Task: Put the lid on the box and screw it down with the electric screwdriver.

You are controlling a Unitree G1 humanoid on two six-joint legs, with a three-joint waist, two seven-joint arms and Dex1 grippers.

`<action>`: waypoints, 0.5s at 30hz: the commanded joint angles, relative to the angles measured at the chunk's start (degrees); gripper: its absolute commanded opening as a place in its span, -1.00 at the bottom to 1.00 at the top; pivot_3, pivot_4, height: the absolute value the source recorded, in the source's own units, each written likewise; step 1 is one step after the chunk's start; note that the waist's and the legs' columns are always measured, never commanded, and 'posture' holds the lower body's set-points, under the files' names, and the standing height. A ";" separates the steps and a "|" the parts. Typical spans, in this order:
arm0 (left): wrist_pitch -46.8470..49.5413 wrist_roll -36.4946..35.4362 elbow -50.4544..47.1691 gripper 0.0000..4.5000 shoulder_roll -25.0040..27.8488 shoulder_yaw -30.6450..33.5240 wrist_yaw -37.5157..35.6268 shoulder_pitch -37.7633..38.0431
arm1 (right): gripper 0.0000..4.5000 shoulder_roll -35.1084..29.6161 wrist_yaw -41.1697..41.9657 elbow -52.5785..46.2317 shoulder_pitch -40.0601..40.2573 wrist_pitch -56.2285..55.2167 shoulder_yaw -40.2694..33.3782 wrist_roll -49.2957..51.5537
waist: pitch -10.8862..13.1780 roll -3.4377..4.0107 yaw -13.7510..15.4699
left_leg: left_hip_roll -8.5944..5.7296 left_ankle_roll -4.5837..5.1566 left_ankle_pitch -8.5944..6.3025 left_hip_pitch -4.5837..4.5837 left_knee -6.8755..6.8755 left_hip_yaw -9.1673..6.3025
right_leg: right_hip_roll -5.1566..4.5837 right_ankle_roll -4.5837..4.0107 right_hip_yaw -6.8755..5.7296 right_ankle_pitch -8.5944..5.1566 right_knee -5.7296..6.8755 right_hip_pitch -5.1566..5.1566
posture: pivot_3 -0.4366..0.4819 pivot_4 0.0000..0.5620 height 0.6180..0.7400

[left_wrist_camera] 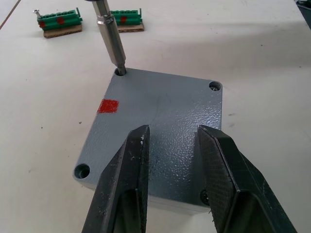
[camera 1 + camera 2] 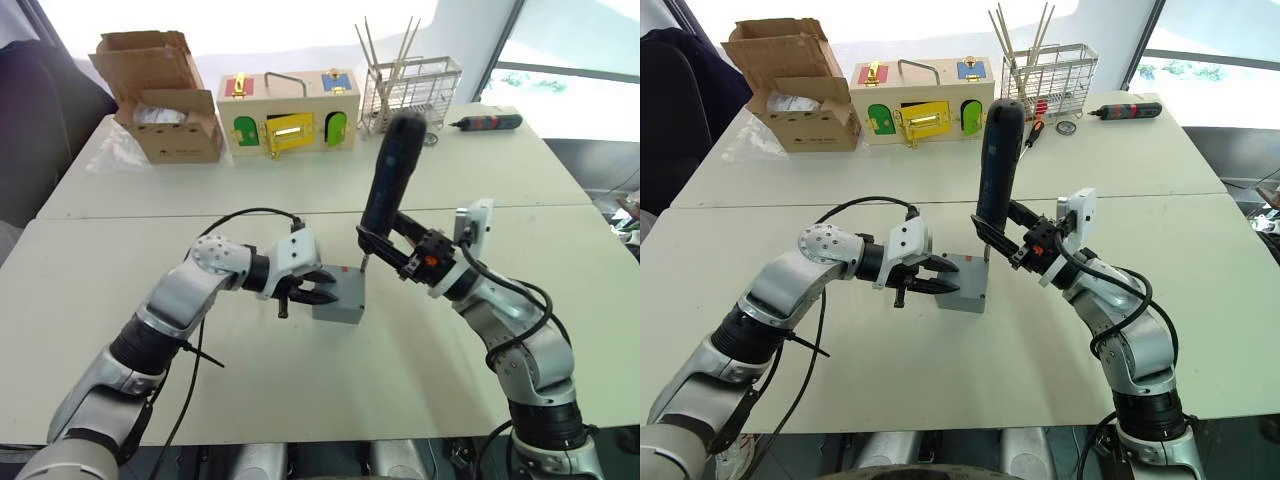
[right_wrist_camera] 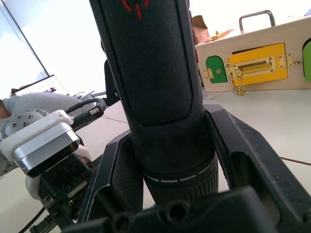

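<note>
Head cams: my right gripper [image 2: 1012,240] is clamped round the electric screwdriver [image 2: 996,165], held near upright, bit down on the far corner of the lid [image 2: 958,276], which sits on the box [image 2: 343,297] just ahead of my left gripper [image 2: 318,288].

L wrist: left fingers [image 1: 129,182] slightly apart, nothing between them, pressed on or hovering over the lid, can't tell which. Bit sits in a corner hole; other holes look empty, and there's a red mark on the lid top, which head cams show too.

R wrist: the thick driver body between the right fingers [image 3: 252,160].

Handling, I reckon: box is light, stiff plastic, prob slides on the table [image 2: 300,390] under torque, so brace it by its edges. Driver top-heavy; grip low.
</note>
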 commanded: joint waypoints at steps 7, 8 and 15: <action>0.63 1.75 -0.59 -0.32 0.05 -1.15 0.78 1.12 | -0.23 0.57 2.09 5.04 2.80 -0.47 4.12 -1.91 | -0.20 -0.02 0.01 | 0.00 0.01 -0.01 0.00 0.00 0.00 | 0.00 0.00 0.00 0.00 -0.02 0.00 | -0.05 -0.47 0.84; 0.64 1.80 -0.63 -0.32 0.04 -1.12 0.79 1.18 | -0.23 0.59 2.12 5.14 2.84 -0.56 4.19 -1.96 | -0.21 -0.02 0.01 | 0.00 0.01 -0.01 0.00 0.00 0.00 | 0.00 0.00 0.00 0.00 -0.02 0.00 | -0.05 -0.47 0.84; 0.91 2.04 -1.32 -0.32 0.13 -1.34 1.28 2.24 | -0.23 0.64 2.03 6.38 4.06 -2.59 4.94 -3.22 | -0.46 -0.16 0.02 | 0.01 0.01 -0.01 0.02 0.00 -0.01 | 0.00 -0.01 0.00 0.00 -0.05 0.01 | -0.05 -0.47 0.84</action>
